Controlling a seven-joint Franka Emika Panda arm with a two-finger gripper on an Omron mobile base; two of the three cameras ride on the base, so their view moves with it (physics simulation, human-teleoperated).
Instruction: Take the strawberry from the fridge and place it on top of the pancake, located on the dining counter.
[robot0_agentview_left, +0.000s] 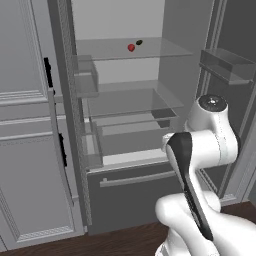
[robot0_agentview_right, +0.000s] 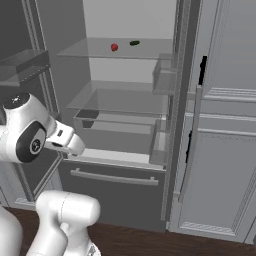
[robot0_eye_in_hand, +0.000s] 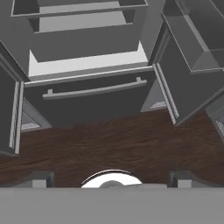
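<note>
Nearest the cameras, the white Franka arm (robot0_agentview_left: 207, 150) is folded low in front of the open fridge (robot0_agentview_left: 125, 190), elbow up and hand turned downward, so the hand view looks onto the dark wood floor (robot0_eye_in_hand: 109, 144) and the foot of the appliance. The gripper (robot0_eye_in_hand: 111, 178) is empty, its fingertips (robot0_eye_in_hand: 39, 178) standing at their widest at the two lower corners of the hand view; this spread suits an approach not yet begun, since nothing lies between them.

Just beyond the floor is the closed freezer drawer (robot0_eye_in_hand: 92, 103) with its pale bar handle (robot0_eye_in_hand: 94, 89), and above it the pale interior with clear crisper bins (robot0_agentview_left: 130, 132). Both doors are swung wide, presumably to give the arm room to enter; the door bins (robot0_agentview_left: 227, 65) show on the robot's right, and the other door's bins (robot0_agentview_right: 165, 75) stand against the light grey panelled cabinets (robot0_agentview_right: 225, 150).

Farthest, on the upper glass shelf (robot0_agentview_left: 150, 50), rests the strawberry (robot0_agentview_left: 131, 47), small and bright red, apart from the walls. Just beside it, a little further back, lies a smaller dark item (robot0_agentview_left: 139, 42) of uncertain kind. The berry sits well above and beyond the hand, so the arm must likely rise and reach inward.

No brand, label or legible writing appears on any surface.
</note>
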